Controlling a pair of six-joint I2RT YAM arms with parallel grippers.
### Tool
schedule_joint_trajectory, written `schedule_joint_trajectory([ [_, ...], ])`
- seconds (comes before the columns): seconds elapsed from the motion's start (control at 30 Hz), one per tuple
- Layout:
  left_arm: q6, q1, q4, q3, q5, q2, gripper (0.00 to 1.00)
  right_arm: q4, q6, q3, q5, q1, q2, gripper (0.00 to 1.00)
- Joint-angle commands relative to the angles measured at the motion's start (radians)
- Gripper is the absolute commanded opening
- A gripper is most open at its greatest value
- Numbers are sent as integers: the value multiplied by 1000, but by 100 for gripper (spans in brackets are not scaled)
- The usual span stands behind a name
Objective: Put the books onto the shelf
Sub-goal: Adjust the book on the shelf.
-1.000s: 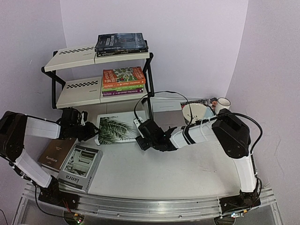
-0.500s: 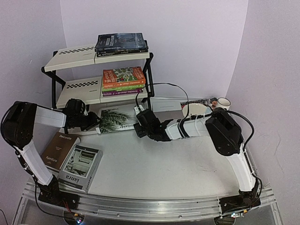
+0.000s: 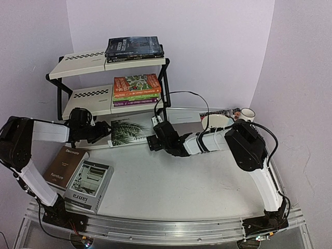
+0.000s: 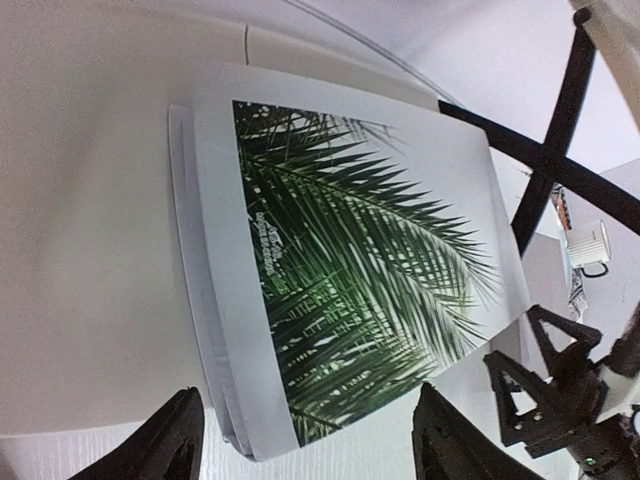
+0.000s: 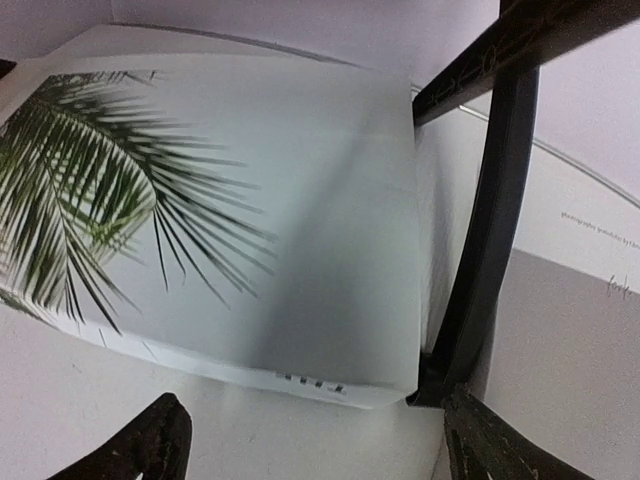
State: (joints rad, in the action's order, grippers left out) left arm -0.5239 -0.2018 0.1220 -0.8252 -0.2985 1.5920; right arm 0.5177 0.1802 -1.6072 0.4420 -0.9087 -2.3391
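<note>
The large white palm-leaf book point(image 3: 127, 132) lies flat on the white bottom board under the lower tier of the shelf point(image 3: 83, 96), its right corner against a black shelf leg point(image 5: 490, 220). My left gripper point(image 3: 104, 134) stands open at the book's left end. In the left wrist view the book point(image 4: 350, 270) has its near corner between the spread left gripper point(image 4: 310, 450), touching neither finger. My right gripper point(image 3: 154, 140) is open at the book's right end. In the right wrist view the book point(image 5: 250, 220) lies just beyond the right gripper point(image 5: 320, 450). Dark books point(image 3: 134, 47) lie on the top tier, and orange, green and purple ones point(image 3: 136, 89) on the lower tier.
A brown book point(image 3: 65, 166) and a grey book point(image 3: 89, 185) lie on the table at the front left. A bowl point(image 3: 217, 123), a cup point(image 3: 247, 114) and a flat printed sheet point(image 3: 228, 112) sit at the back right. The right gripper's fingers point(image 4: 560, 400) show in the left wrist view.
The palm-leaf book has slid back from the open table to under the shelf's lower tier. Both grippers followed it, then opened wide and let go.
</note>
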Motion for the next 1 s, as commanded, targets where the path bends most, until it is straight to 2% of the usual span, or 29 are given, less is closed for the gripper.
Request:
schedule_joint_trajectory([
  [0.0,25,1,18,55,-19,-120,63,32,44,76,-35,-7,110,86],
  [0.13,23,1,14,118,-74,-157,45,51,70,157,-60,-7,161,82],
  [0.33,58,1,20,158,-80,-164,30,59,77,225,-85,-8,219,81],
  [0.43,55,1,29,170,-96,-158,18,60,86,239,-105,-8,237,78],
  [0.63,48,1,59,174,-104,-102,2,81,105,260,-132,-7,250,69],
  [0.97,19,1,129,144,-117,-18,0,110,102,331,-100,-8,317,70],
])
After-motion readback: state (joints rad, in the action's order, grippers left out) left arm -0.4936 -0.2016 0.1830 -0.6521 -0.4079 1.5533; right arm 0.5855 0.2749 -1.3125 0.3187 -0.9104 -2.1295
